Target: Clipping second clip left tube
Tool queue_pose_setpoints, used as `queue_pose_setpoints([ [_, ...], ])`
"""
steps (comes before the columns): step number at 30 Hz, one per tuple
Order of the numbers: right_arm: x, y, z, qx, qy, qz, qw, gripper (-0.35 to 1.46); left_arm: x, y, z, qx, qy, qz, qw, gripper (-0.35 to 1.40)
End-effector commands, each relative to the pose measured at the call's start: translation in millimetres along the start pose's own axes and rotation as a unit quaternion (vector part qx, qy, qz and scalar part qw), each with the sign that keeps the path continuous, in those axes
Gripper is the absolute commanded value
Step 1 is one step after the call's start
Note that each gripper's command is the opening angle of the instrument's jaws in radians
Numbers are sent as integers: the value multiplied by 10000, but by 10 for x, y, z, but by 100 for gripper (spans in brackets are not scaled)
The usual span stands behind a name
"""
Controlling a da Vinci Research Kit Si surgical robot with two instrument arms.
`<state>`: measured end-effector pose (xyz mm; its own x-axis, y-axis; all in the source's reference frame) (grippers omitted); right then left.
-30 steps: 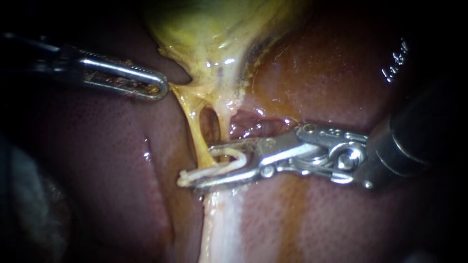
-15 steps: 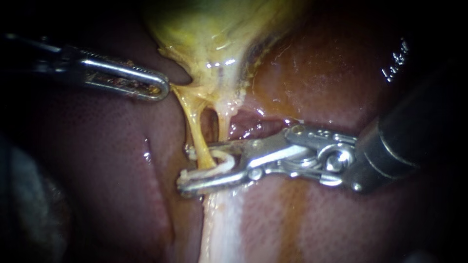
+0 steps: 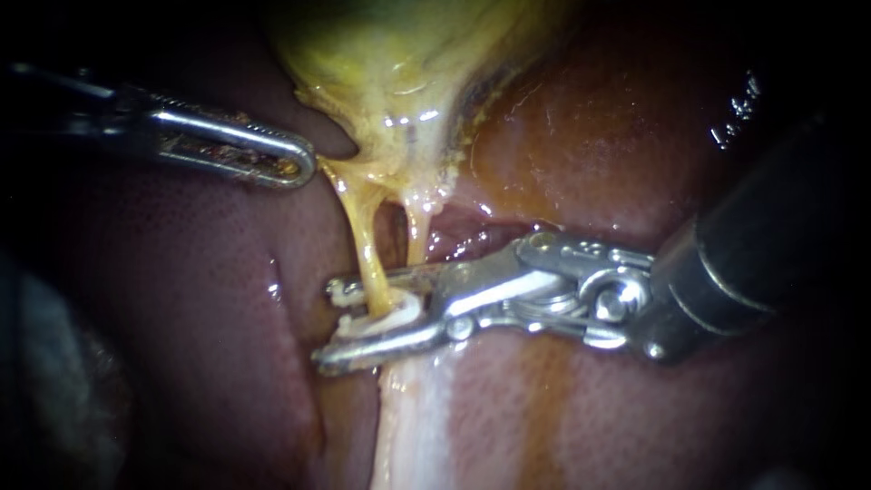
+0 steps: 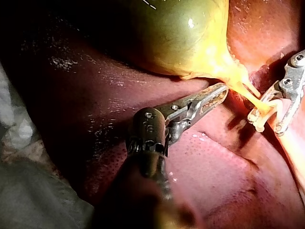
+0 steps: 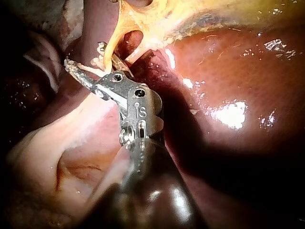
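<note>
Left instrument [image 3: 272, 156]: end effector closed, tip against the gallbladder [image 3: 399, 82]. Centre: the left tube [image 3: 366, 245] passes through a spread white clip [image 3: 395, 316], held in the right instrument's [image 3: 345, 319] end effector. Clip placed; squeezing it shut seems left to do.

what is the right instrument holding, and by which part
A white clip, held by its two legs between the right instrument's jaws; the open legs straddle the left tube.

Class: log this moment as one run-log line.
left instrument: tip at gallbladder neck | right instrument: jaws hold open clip astride left tube
</note>
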<state>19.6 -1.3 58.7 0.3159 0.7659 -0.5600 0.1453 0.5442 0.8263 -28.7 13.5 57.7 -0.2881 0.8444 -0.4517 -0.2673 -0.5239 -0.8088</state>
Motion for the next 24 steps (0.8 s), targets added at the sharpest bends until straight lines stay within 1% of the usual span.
queue_pose_setpoints([
  [1,2,-6,1,71,-8,-12,10000,45,0,0,0,-2,-1,1,10000,-35],
  [4,5,-19,4,253,-9,-34,9997,44,0,0,0,-2,-1,1,10000,-35],
  [7,9,-29,7,400,-24,-18,9992,43,0,0,0,-3,-1,1,10000,-35],
  [9,11,-32,8,424,-18,7,9991,43,0,0,-1,-3,-1,1,10000,-35],
  [12,13,-33,8,444,-14,68,9990,41,0,0,-1,-3,-1,1,10000,-35],
  [16,13,-30,6,442,-16,130,9989,36,0,0,-1,-3,-1,1,10000,-35],
  [19,15,-29,5,431,-9,226,9988,28,0,0,-1,-3,-1,1,10000,-35],
  [24,20,-30,1,412,9,331,9986,8,0,0,0,-3,-1,1,10000,-35],
])
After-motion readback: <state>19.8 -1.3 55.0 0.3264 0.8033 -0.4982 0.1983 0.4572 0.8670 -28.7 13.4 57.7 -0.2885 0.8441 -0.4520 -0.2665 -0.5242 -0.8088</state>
